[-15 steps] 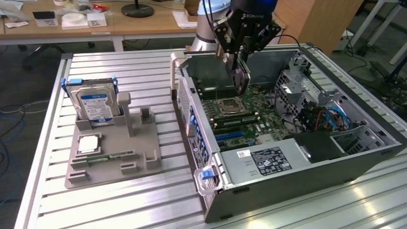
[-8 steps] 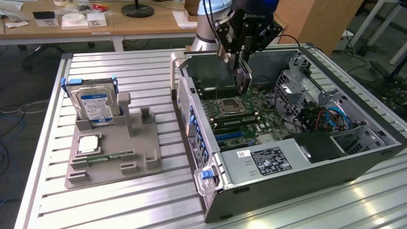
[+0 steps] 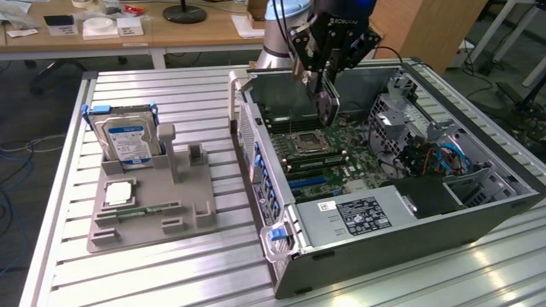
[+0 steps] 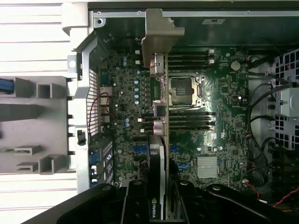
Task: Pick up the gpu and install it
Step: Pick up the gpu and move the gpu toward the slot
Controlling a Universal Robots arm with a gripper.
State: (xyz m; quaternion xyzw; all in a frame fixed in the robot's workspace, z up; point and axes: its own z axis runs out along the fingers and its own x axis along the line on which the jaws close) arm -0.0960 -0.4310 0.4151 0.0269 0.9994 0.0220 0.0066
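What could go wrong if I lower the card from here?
The graphics card, clamped in the gripper, hangs just beside the processor socket; a small misalignment while lowering might strike it. The card's metal bracket looks close to the case wall and could catch there.

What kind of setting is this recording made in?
Probably a robotics lab or workshop: an open computer case lies on a slotted aluminium table, a grey parts fixture holds a hard drive, and cluttered wooden desks stand behind.

Hard drive (image 3: 126, 142) upright in grey fixture (image 3: 162, 192) — slotted metal table (image 3: 171, 96) beneath.
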